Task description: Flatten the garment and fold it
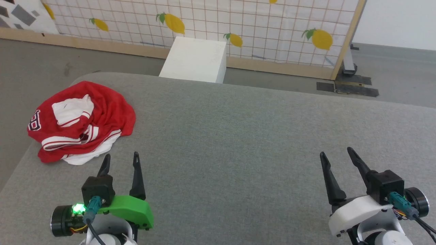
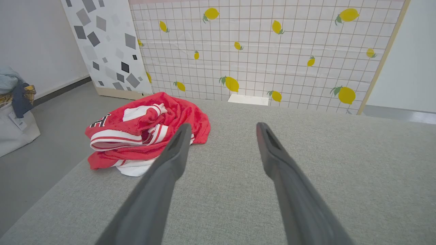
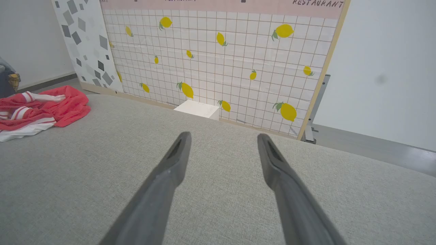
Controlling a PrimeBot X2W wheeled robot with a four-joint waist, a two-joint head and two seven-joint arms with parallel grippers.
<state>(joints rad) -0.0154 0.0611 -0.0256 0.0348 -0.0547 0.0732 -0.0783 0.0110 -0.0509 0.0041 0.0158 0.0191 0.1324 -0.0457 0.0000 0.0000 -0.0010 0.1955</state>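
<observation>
Your left gripper (image 1: pixel 122 154) has its two dark fingers spread apart with nothing between them. The jaws stand wide over bare grey cloth. Your right gripper (image 1: pixel 335 151) is the same, fingers parted and empty. Both sit near the front edge of the grey padded table (image 1: pixel 238 136), well apart from each other, one at each lower corner of the head view, with their fingers pointing away from you.

The garment (image 1: pixel 81 122) lies in a crumpled heap at the table's left side, just beyond the left gripper's fingertips and slightly to their left. The nearer fingertip is well above the table, clear of the white cloth at the heap's front edge. Red fabric is bunched around a white sleeve with red-striped trim, and black white-outlined letters show on the heap's left side. From the right gripper the garment is well apart, across the table.

Past the far edge, a white box (image 1: pixel 196 59) stands on the grey floor (image 1: pixel 34 61), against a gridded screen (image 1: pixel 259 23) printed with yellow lemons.
</observation>
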